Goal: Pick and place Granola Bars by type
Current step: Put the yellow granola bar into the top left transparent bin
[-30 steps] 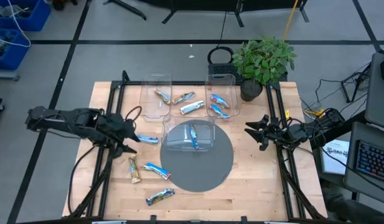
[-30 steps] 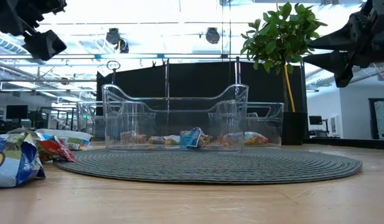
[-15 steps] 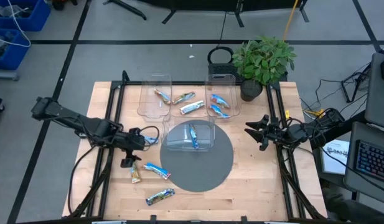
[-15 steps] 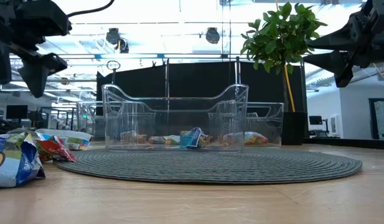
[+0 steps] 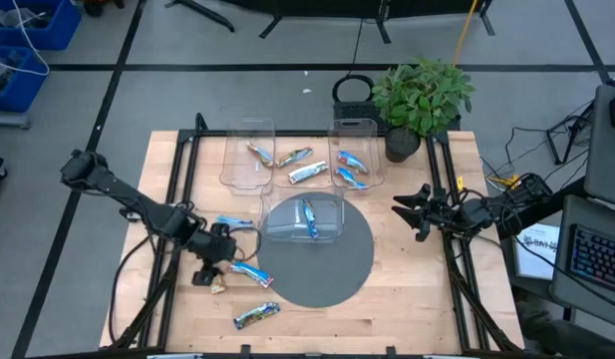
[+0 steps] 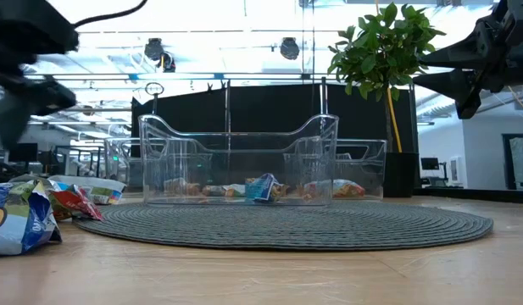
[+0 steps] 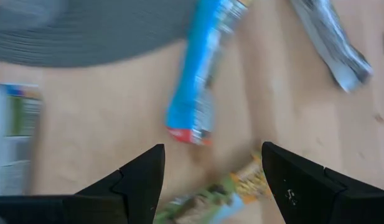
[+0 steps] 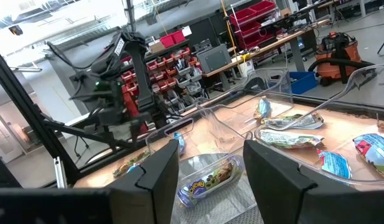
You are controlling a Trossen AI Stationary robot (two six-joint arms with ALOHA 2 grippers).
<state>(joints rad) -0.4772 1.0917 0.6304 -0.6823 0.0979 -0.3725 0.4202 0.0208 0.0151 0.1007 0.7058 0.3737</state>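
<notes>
Two fingers of our left gripper [image 7: 211, 182] stand spread and empty above a tan-green granola bar [image 7: 232, 190] on the bare wood, with a bright blue bar [image 7: 201, 78] just beyond it by the grey mat [image 5: 317, 284]. Our right gripper [image 5: 409, 212] waits open at the table's right edge, holding nothing.

A grey floor [image 5: 237, 45] crossed by black tape lines surrounds the wooden table [image 5: 407, 299]. Blue bins [image 5: 23, 40] sit at ten o'clock, a potted plant [image 5: 422, 95] at one o'clock, a keyboard [image 5: 596, 261] at three o'clock.
</notes>
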